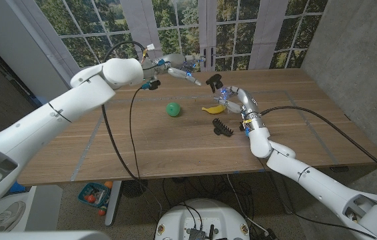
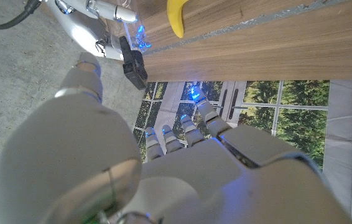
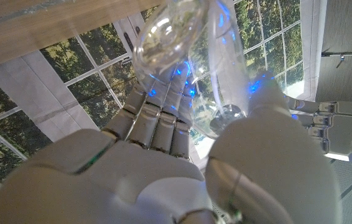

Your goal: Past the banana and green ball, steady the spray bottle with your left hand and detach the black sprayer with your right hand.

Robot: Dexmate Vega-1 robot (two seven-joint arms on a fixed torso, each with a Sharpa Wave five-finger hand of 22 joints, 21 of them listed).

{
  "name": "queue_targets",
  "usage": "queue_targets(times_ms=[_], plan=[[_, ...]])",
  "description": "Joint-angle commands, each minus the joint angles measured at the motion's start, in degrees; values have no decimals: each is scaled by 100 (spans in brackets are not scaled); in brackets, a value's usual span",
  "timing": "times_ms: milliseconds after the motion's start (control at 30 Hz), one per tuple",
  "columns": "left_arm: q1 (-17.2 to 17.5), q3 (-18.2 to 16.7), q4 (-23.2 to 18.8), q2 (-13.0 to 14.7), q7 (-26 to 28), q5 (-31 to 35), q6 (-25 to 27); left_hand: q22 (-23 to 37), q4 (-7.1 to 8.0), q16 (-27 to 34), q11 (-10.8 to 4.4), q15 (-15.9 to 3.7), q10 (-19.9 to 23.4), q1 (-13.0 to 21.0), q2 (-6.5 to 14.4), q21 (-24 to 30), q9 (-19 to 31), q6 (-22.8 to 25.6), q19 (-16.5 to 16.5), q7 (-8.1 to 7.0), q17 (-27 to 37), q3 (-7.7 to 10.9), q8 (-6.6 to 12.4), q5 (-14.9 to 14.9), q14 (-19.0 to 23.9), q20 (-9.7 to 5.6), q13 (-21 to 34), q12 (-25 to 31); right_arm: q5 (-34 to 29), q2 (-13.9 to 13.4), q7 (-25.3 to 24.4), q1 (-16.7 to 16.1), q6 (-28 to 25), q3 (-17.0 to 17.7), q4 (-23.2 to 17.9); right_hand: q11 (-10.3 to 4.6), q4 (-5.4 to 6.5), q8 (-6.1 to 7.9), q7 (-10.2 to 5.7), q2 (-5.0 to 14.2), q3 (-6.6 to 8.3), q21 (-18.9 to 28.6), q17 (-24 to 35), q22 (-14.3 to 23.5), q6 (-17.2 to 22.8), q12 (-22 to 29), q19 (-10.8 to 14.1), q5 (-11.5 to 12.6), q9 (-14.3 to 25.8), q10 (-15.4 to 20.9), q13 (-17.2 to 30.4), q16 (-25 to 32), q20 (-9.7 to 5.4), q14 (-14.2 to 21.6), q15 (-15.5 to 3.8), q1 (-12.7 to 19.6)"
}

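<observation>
Head view: clamping the clear spray bottle (image 1: 183,73) in the right hand, aloft past the green ball (image 1: 173,109) and banana (image 1: 213,109). Holding the left hand open near the black sprayer (image 1: 212,81) on the bottle's neck. Leaving a black clip (image 1: 222,127) near the right wrist, probably not obstructing.

Left wrist view: seeing the sprayer (image 2: 134,65) off the table edge.

Right wrist view: looking up the bottle (image 3: 176,37). Probably handling light, slick and thin-walled, so gripping mid-body gently and twisting at the collar.

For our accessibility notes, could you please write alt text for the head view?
Above a wooden table, the right hand holds a clear spray bottle while the left hand is open near its black sprayer. A green ball, banana and black clip lie below.
</observation>
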Motion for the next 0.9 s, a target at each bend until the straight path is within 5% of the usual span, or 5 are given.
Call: queue_targets(times_ms=[33,300,467,700,900], plan=[[-201,60,439,-230,-292,-24,-206,20,-42,63,-172,-209,97,319,181,-8,20,99,218,-34,3,42,89,175,182,-100,1,73,-3,-37,344,-77,73,145,-150,-951,103,-8,-1253,1020,51,41,34,-6,1222,-20,-19,47,12,944,-4,-38,-887,-27,-729,973],[-496,183,1111,-546,-1004,-624,-657,28,18,96,-171,-232,325,430,298,-26,30,522,370,-23,2,-25,212,229,442,-71,-4,122,-333,-64,439,-26,-39,46,-218,-951,99,-22,-1267,1010,32,66,76,-10,1236,-37,-58,67,12,958,9,-87,-886,-51,-730,983],[-758,307,1413,-661,-1541,-953,-654,40,280,201,-169,-407,1320,100,290,-101,40,1825,564,15,41,-429,466,410,1138,-15,15,326,-543,-52,372,15,-156,-9,-191,-952,107,-27,-1285,1010,17,81,96,-12,1227,-51,-76,79,30,956,21,-119,-885,-65,-732,976],[-828,344,1395,-665,-1544,-1087,-298,103,736,679,127,-867,3443,-666,645,129,8,3179,1526,952,103,-719,580,219,3173,-384,55,696,-736,-30,81,58,-48,-48,-64,-950,116,-46,-1302,1011,-2,108,131,-16,1255,-64,-94,98,10,976,40,-160,-879,-74,-730,973],[-683,234,1381,-707,-1194,-1228,-202,212,696,956,435,-921,4794,-810,1286,666,6,3814,2502,1622,69,-362,482,-258,4655,-537,42,886,-874,-62,-103,47,72,-73,-69,-952,123,-51,-1311,1010,-19,129,158,-21,1264,-89,-101,112,18,980,41,-189,-877,-68,-732,968]])
